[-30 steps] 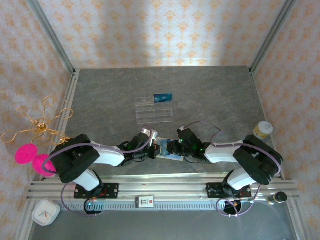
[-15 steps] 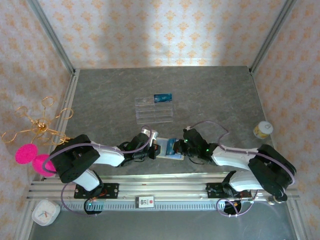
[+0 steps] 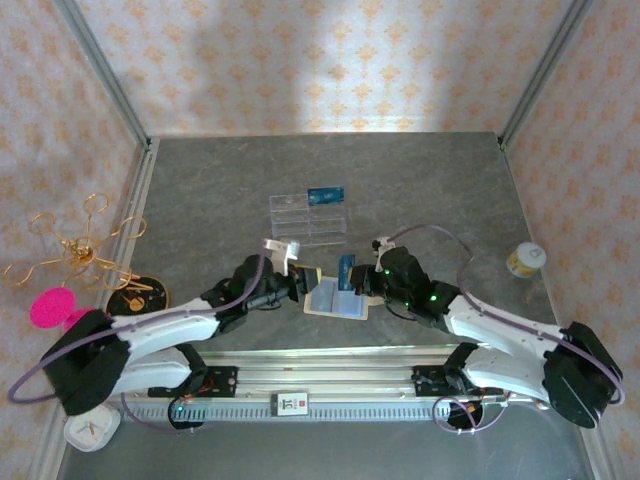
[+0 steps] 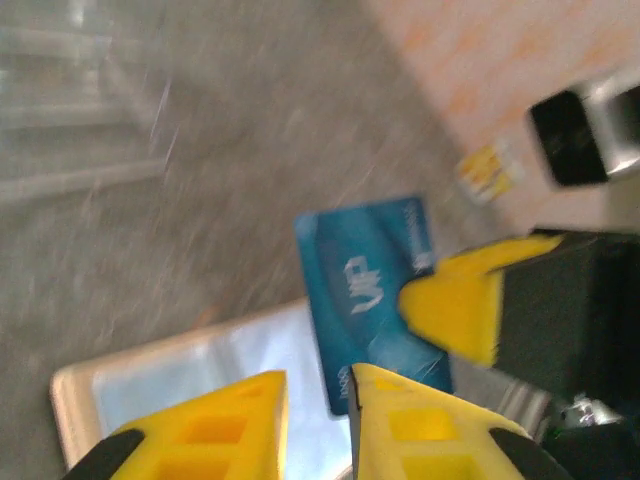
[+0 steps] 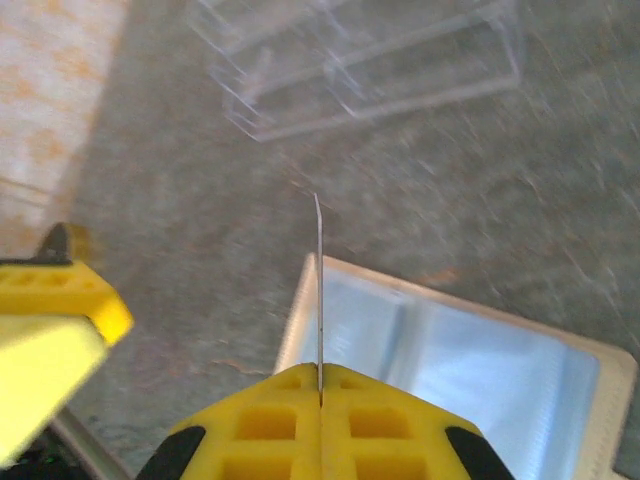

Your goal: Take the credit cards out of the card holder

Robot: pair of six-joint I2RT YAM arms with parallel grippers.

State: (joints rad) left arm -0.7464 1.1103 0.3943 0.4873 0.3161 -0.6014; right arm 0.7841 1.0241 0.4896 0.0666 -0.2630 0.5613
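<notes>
Wallpaper (image 3: 330, 60) with an orange motif closes in a grey, stone-patterned counter (image 3: 430, 190). A clear tray (image 3: 300, 228) sits mid-surface with one blue card (image 3: 326, 195) at its far right corner. Nearer the arms, the card holder (image 3: 335, 300) lies spread open. The right pincer (image 5: 320, 395) is clamped tight on a second blue card (image 5: 319, 290), held on edge over the holder. The left pincer (image 4: 318, 420) hovers just beside it, fingers slightly parted, gripping nothing.
</notes>
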